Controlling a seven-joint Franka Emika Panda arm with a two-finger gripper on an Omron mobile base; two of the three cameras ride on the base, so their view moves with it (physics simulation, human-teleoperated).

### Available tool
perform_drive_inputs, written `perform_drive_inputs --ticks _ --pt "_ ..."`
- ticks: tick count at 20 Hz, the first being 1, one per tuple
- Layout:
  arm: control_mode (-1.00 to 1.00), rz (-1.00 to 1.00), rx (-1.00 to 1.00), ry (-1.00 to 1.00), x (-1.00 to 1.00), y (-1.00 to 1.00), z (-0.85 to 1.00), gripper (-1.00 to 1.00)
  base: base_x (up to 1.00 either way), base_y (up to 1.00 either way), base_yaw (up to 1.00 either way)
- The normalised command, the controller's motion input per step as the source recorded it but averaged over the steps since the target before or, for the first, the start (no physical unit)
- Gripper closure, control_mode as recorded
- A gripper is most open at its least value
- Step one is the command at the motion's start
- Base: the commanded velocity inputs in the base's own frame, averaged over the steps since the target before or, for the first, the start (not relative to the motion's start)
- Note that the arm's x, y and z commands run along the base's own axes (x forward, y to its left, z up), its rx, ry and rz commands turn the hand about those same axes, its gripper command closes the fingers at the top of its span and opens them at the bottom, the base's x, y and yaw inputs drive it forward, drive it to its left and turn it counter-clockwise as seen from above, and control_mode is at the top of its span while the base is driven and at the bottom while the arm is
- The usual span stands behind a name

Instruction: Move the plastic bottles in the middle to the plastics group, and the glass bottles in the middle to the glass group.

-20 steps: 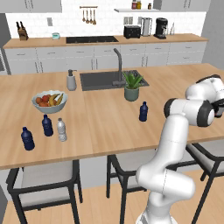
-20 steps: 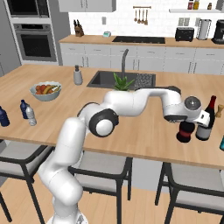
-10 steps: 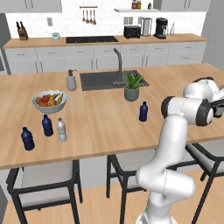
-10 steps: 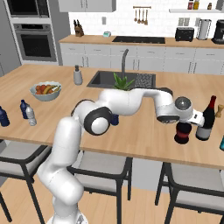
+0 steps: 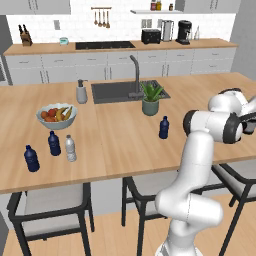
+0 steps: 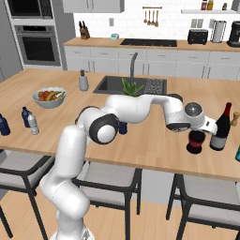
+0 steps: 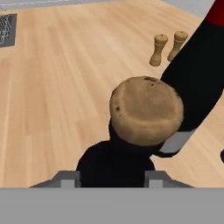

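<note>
Wooden island counter (image 6: 154,145) carries the squat dark glass bottle with a red band (image 6: 195,141) near its right edge, beside the tall black bottle (image 6: 221,128). Gripper (image 6: 199,127) is around the squat bottle below the cork, jaws closed on it.

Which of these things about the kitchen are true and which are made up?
1. The squat bottle with the red band stands next to the tall dark bottle. True.
2. The fruit bowl is lying upside down on the floor. False: it sits upright on the wooden counter, with fruit in it.
3. A dark blue bottle stands alone near the potted plant. True.
4. The clear bottle with the white cap is inside the sink. False: it stands on the counter beside two dark blue bottles.
5. The squat bottle has a brown cork top. True.
</note>
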Motion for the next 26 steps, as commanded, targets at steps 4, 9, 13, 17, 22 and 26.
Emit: perform_drive_inputs --ticks 4,9,13,17,22,26 --pt "-1.00 0.00 0.00 0.00 0.00 0.00 0.00 -1.00 0.00 0.00 0.00" --pt "-1.00 0.00 0.00 0.00 -0.03 0.00 0.08 -1.00 0.00 0.00 0.00" --pt "-1.00 0.00 0.00 0.00 -0.37 0.40 0.41 -1.00 0.00 0.00 0.00" --pt "-1.00 0.00 -0.04 0.00 -0.42 0.95 0.58 -1.00 0.00 0.00 0.00" --pt "-1.00 0.00 -0.07 0.03 -0.50 1.00 0.56 -1.00 0.00 0.00 0.00" --pt "-1.00 0.00 -0.06 0.11 -0.16 1.00 0.41 -1.00 0.00 0.00 0.00"
